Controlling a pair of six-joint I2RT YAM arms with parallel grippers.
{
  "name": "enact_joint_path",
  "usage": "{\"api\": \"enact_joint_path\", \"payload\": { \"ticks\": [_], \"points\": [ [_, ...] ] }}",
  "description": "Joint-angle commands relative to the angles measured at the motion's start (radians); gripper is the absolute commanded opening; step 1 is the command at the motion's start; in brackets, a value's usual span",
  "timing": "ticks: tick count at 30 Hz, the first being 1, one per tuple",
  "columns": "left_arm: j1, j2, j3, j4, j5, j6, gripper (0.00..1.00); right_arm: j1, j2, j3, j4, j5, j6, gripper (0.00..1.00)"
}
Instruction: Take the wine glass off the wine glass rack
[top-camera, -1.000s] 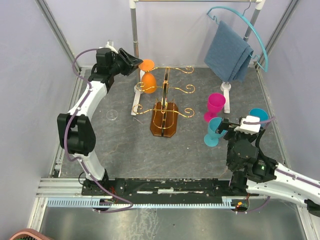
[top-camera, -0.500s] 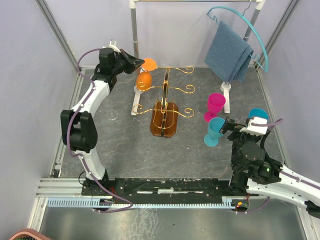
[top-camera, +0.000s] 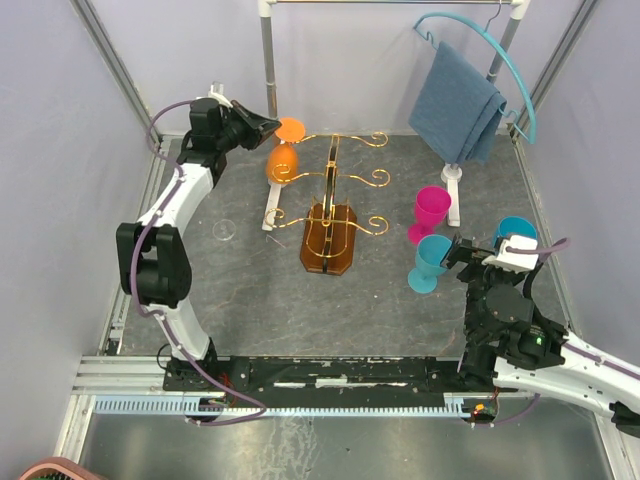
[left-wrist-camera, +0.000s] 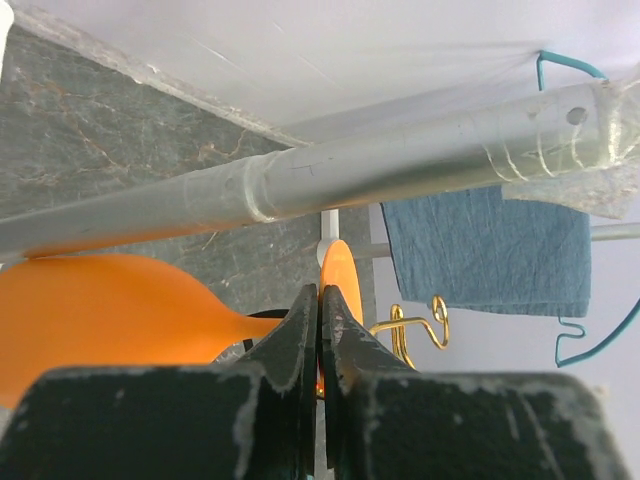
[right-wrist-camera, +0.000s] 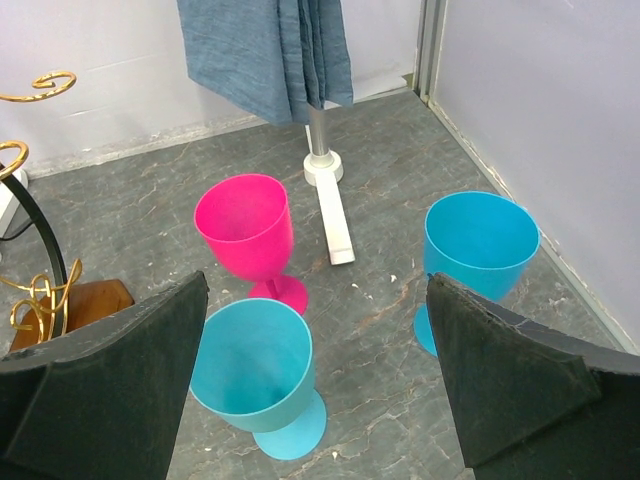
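The left end effector (top-camera: 270, 125) is pinched shut on the foot of the orange wine glass (top-camera: 283, 161), which hangs tilted on an upper arm of the wine glass rack (top-camera: 328, 240), so lifting it off is not yet done.

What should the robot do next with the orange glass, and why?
Probably slide the orange plastic wine glass outward along its wire arm, toward the curled end of the gold wire rack. The left fingers are shut on its foot, but it hangs foot-up on the rack.
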Motion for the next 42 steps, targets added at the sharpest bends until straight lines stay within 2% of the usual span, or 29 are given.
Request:
{"api": "enact_joint_path", "payload": {
  "ticks": [1,7,14,23,27,34,39,42],
  "points": [
    [0.03,-0.095,-0.057,0.086,0.003,-0.011,0.03,0.005,-0.004,-0.002,-0.017,0.015,0.018,0.97],
    [0.039,-0.149,-0.157,0.155,0.066,-0.051,0.03,0.004,0.002,0.001,-0.029,0.013,0.033,0.97],
    [0.031,-0.102,-0.158,0.323,0.226,-0.192,0.03,0.005,0.029,0.003,-0.028,0.01,0.046,0.97],
    [0.008,0.066,-0.016,0.471,0.234,-0.329,0.03,0.005,0.04,0.007,-0.02,0.01,0.037,0.98],
    [0.009,0.143,0.057,0.605,0.235,-0.415,0.03,0.005,0.042,0.008,-0.015,0.009,0.028,0.98],
    [0.007,0.072,0.116,0.54,0.192,-0.195,0.03,0.005,0.041,0.009,-0.015,0.0,0.028,0.98],
    [0.006,-0.027,0.03,0.795,0.273,-0.218,0.03,0.005,0.062,0.006,0.039,-0.036,-0.006,0.97],
    [0.004,-0.108,0.002,0.857,0.323,-0.221,0.03,0.005,0.101,0.036,0.104,-0.101,-0.094,0.97]
  ]
}}
